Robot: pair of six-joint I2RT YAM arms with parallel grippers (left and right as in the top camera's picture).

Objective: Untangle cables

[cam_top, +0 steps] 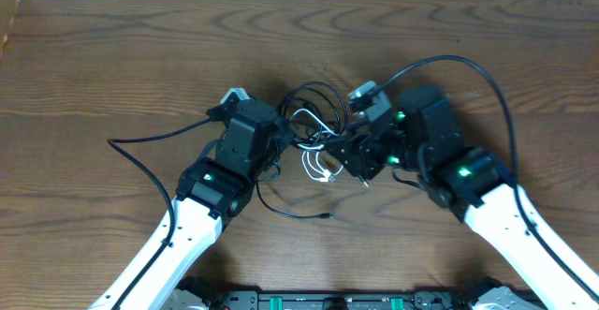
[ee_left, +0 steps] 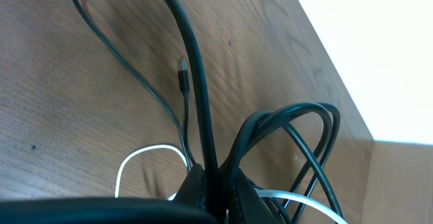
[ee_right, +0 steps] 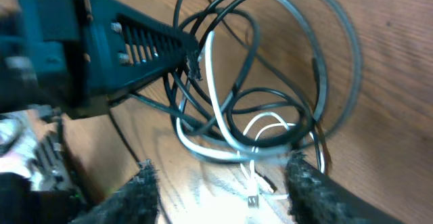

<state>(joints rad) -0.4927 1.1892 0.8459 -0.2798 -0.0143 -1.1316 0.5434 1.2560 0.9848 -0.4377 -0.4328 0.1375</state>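
Was mid-untangle: gripped black loops of the cables [cam_top: 314,123] in the left gripper [ee_right: 192,56], pressed together on them, with the right gripper [ee_right: 223,173] spread and empty just over the knot. Hung bunched in the air between both tools, white strand [ee_right: 210,95] woven through. Next, likely called for a pinch on that white strand and a gentle pull apart.

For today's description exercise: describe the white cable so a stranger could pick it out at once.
Above the wooden table, find the tangle held over its middle. In it, the white cable is the only pale cord; the rest are black.
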